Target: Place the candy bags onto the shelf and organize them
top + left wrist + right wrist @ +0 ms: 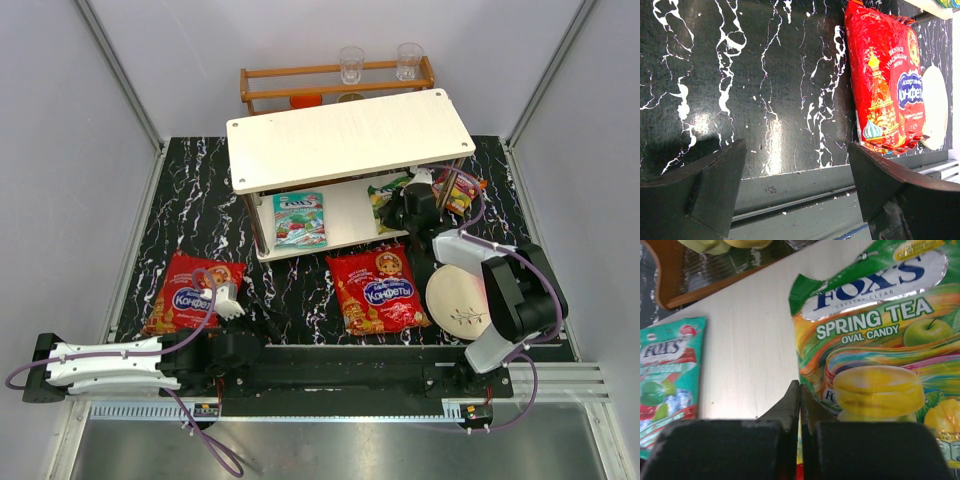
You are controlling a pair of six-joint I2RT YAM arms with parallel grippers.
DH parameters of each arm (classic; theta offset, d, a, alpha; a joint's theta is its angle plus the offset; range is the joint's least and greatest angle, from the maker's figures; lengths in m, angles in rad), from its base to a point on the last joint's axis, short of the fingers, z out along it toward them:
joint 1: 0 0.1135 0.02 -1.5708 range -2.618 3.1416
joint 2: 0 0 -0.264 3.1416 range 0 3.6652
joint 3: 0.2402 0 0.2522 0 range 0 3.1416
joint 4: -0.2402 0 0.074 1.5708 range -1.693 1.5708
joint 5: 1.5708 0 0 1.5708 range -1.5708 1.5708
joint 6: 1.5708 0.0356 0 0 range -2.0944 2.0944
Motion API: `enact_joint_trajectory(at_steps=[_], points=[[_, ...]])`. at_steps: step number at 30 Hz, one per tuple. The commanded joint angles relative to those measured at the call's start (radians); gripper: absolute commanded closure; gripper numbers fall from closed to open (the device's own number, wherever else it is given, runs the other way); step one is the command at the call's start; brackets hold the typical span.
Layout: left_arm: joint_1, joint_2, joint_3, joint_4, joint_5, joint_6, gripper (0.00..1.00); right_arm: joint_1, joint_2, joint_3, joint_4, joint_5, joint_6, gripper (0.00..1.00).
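1. Left hand: fingers apart, over marbled surface.
2. Right hand: pinched together at green candy bag edge.
3. Shelf, lower tier: teal bag, green Spring Tea bag.
4. On the surface: two large red bags.

Top view: bright, even light from overhead, no hard shadows. I see only soft shade under the top board of the shelf.

Left wrist: pale hotspot on the glossy black surface. Plate blown out white. Left gripper fingers dark and soft.

Right wrist: green-yellow bag print sharp, its foil glinting. Right gripper is a dark blur, and the red sliver past its pressed fingers is a smear.
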Motion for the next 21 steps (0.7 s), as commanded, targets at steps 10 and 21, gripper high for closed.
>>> enact_joint_trajectory(at_steps=[10, 21], points=[[0.004, 0.028, 0.043, 0.035, -0.042, 0.031, 0.14, -0.01, -0.314, -0.132, -0.047, -0.086, -0.009, 1.0], [0.003, 0.063, 0.097, 0.031, -0.019, 0.065, 0.14, -0.014, -0.729, -0.223, -0.371, 0.232, 0.014, 0.93]])
